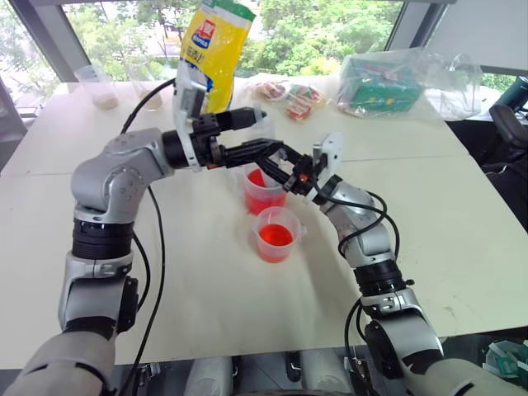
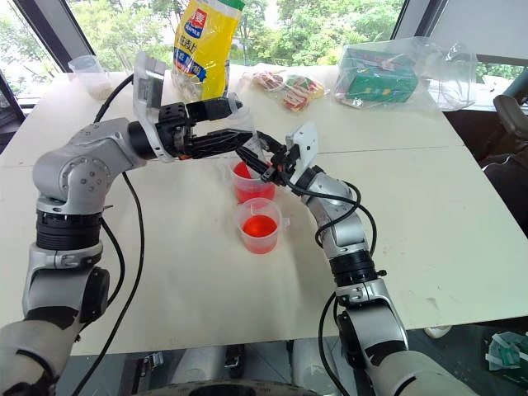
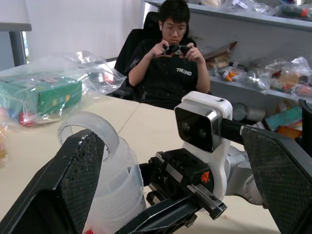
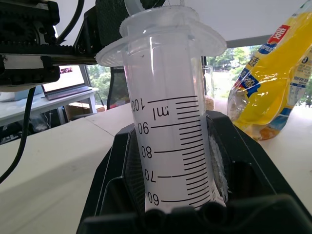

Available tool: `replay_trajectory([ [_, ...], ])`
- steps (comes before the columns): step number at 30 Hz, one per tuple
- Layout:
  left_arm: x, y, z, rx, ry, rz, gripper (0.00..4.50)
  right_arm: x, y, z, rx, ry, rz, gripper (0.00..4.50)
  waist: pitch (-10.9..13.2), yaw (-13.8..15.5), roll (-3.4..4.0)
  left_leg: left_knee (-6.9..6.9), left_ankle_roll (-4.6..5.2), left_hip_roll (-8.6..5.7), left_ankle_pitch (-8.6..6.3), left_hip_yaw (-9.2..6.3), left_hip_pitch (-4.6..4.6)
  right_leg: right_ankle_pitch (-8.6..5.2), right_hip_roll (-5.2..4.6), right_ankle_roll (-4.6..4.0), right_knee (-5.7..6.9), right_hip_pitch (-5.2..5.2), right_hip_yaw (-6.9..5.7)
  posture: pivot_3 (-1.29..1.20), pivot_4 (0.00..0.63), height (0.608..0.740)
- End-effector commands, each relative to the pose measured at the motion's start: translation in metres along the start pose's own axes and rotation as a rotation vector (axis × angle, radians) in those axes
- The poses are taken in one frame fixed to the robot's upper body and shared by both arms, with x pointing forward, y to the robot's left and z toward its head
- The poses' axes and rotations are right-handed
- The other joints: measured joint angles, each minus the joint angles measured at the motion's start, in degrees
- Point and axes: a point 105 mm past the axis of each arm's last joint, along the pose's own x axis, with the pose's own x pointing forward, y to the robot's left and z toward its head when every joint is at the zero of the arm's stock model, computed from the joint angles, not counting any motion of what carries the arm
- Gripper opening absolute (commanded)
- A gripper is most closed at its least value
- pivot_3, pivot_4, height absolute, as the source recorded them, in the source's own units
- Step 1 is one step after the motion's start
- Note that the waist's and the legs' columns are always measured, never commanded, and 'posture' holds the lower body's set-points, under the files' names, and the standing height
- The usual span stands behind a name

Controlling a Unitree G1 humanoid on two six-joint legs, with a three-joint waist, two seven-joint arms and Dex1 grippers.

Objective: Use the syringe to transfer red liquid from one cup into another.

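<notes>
Right gripper [image 4: 170, 204] is clamped on the barrel of the syringe [image 4: 168, 122]; the right wrist view shows the black fingers [image 4: 122, 170] pressed against the clear barrel on both sides, printed scale marks legible, flange and plunger end uppermost. The head views give what that view cannot: the syringe is held over the taller cup [image 1: 264, 191], tilted, its lower end toward the cup's mouth. Whether the tip touches the red liquid [image 1: 275, 236] I cannot tell; the gripper hides it.

Left gripper [image 1: 247, 136] has its jaws spread wide, gripping nothing. In the head views it points across toward the right gripper, with the syringe's upper end between or just beside its fingers. The left wrist view shows one black finger [image 3: 73, 180] against the plunger's clear ring [image 3: 90, 131], the other finger well apart on the far side; firm contact not resolvable.

Shorter cup [image 1: 276, 233] stands on the white table [image 1: 429, 231], just in front of the taller cup, nearer the robot, holding red liquid. The taller cup is tinted red as well.

At the table's far side, head views: yellow bag [image 1: 216, 49], packet in clear plastic [image 1: 379, 82]. The left wrist view shows a seated person [image 3: 170, 63] holding a small device in both hands.
</notes>
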Motion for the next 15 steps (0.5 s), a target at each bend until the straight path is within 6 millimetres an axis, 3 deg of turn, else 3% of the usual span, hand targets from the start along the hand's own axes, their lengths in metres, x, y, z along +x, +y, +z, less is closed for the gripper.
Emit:
replay_trajectory([
  [1,0.0070,-0.0029,0.0146,0.060,-0.039,-0.014,4.25,0.0015,0.0047,0.0023,-0.015,-0.004,0.019,1.41,0.0,0.0,0.00,0.00,0.00,0.00,0.00,0.00,0.00,0.00,0.00,0.00,0.00,0.00,0.00,0.00,0.150,0.740],
  [3,0.0088,-0.0009,0.0124,0.057,-0.039,-0.007,3.69,0.0015,0.0048,0.0024,-0.015,-0.004,0.019,1.41,0.0,0.0,0.00,0.00,-0.01,0.00,0.00,0.00,0.00,0.00,0.00,0.00,0.00,0.00,0.00,0.00,0.150,0.740],
  [11,0.0121,0.0036,0.0100,0.062,-0.040,0.002,0.03,0.0002,0.0066,0.0010,-0.013,0.006,0.028,1.41,0.0,0.0,0.00,0.00,0.00,0.00,0.00,0.01,0.00,0.00,0.00,0.00,0.00,0.00,0.00,0.00,0.150,0.740],
  [15,0.0131,0.0065,0.0135,0.088,-0.042,0.012,0.01,-0.0015,0.0081,-0.0031,0.001,0.024,0.036,1.41,0.0,0.1,0.00,0.00,-0.01,0.00,0.00,0.01,-0.01,0.00,0.00,0.00,-0.01,0.00,0.00,0.00,0.150,0.740],
])
